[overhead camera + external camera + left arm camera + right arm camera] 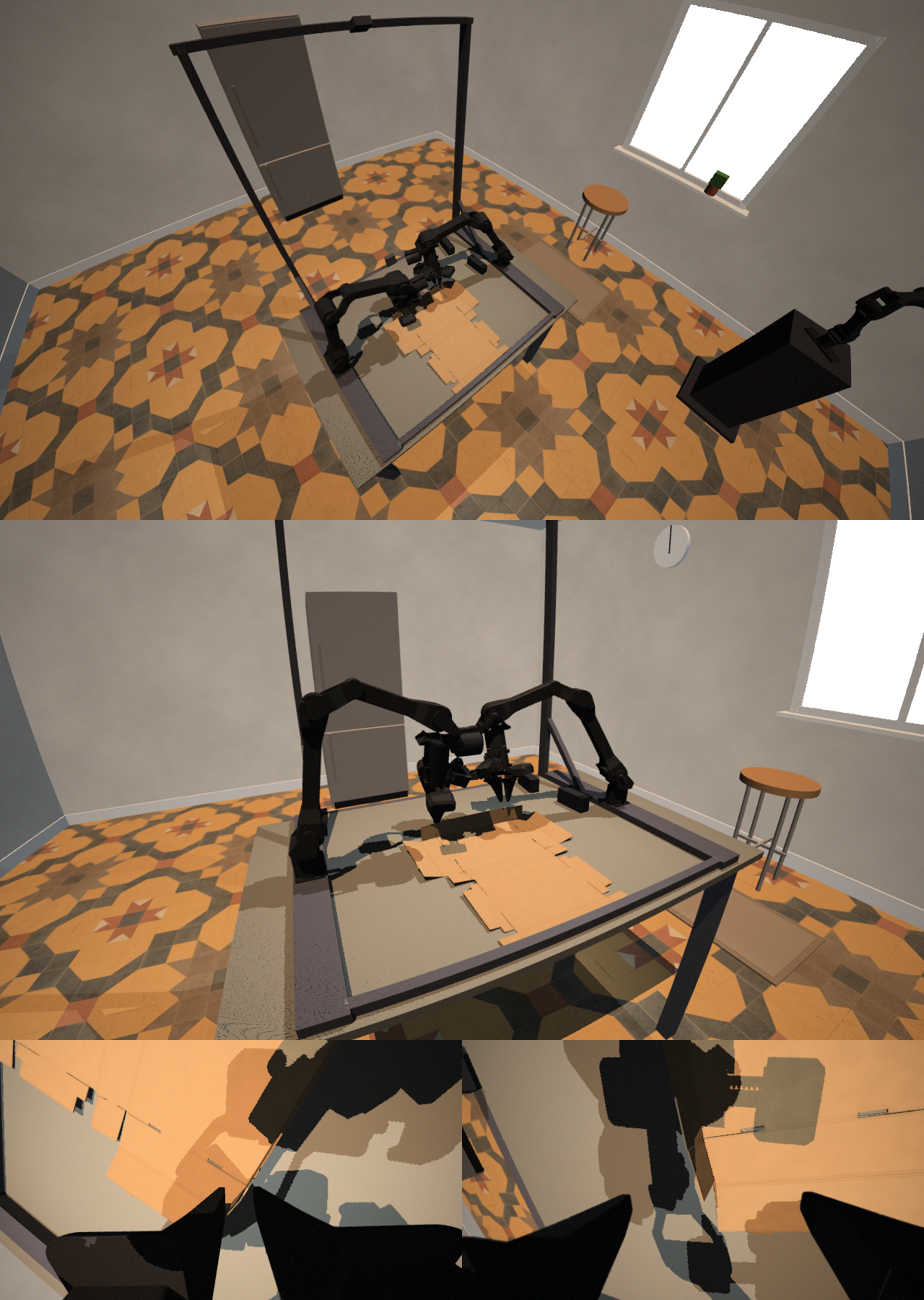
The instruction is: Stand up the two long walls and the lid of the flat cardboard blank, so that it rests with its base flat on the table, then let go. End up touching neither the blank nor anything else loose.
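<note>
across the exterior view, the right gripper (408, 318) (437, 818) (715, 1201) comes first, pointing down near the blank's far edge, fingers wide apart, nothing between them. the cardboard blank (462, 339) (529, 875) (162, 1083) (823, 1184) lies mostly flat on the table (413, 388) (400, 921), its far strip (474, 823) (704, 1166) raised. the left gripper (445, 283) (504, 799) (239, 1192) hangs near that strip's end, fingers slightly apart, holding nothing.

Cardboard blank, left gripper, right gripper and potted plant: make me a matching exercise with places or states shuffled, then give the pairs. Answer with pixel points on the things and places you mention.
Things:
1. cardboard blank (462, 342) (529, 882) (162, 1087) (859, 1155)
2. left gripper (450, 283) (503, 799) (239, 1188)
3. right gripper (407, 321) (437, 820) (716, 1195)
4. potted plant (718, 179)

Places or states:
A. jaws wide apart
B. on the window sill
C. on the table
D. jaws slightly apart

Pairs: 1-C, 2-D, 3-A, 4-B
</note>
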You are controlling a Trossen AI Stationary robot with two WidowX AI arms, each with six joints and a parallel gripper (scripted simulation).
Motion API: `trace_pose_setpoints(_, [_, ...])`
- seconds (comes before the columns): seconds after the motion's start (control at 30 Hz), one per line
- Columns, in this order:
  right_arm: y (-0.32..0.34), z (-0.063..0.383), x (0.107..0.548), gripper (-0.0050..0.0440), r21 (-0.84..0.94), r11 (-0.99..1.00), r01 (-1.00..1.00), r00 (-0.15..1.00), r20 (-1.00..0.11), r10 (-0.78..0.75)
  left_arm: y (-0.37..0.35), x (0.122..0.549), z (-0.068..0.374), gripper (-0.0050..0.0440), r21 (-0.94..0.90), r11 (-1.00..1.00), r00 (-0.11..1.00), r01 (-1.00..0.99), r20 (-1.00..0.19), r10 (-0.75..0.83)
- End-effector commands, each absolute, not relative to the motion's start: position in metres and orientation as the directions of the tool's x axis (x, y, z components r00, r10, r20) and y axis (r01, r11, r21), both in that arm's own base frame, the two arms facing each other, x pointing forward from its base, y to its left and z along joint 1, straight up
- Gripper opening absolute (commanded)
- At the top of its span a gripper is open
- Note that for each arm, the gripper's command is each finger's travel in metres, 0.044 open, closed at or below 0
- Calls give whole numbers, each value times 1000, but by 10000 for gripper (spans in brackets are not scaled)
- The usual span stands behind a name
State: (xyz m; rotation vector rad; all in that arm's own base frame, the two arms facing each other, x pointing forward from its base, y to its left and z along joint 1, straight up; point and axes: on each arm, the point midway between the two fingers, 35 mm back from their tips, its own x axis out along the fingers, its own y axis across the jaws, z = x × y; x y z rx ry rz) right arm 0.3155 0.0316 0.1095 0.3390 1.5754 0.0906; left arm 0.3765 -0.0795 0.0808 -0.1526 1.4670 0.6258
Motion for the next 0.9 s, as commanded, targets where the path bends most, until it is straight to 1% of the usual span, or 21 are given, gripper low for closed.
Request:
trace_pose_setpoints(0.0, [31,120,305,438,251,966,-68,23,-967,253,-74,377,85,98,234,808,-8,-540,-962,272])
trace_pose_setpoints(0.3, [30,125,288,438,193,884,-426,19,-975,222,-65,380,82,98,193,752,-9,-630,-970,241])
trace_pose_setpoints(0.37, [30,125,288,438,193,884,-426,19,-975,222,-65,380,82,98,193,752,-9,-630,-970,241])
trace_pose_setpoints(0.4, [30,125,286,438,179,843,-507,18,-976,218,-64,380,81,98,188,744,-9,-641,-971,237])
trace_pose_setpoints(0.53, [31,128,275,438,142,746,-650,15,-980,200,-58,382,79,98,164,699,-11,-696,-976,217])
trace_pose_setpoints(0.87, [31,132,253,438,61,421,-905,10,-986,165,-45,385,74,98,120,601,-13,-790,-984,178])
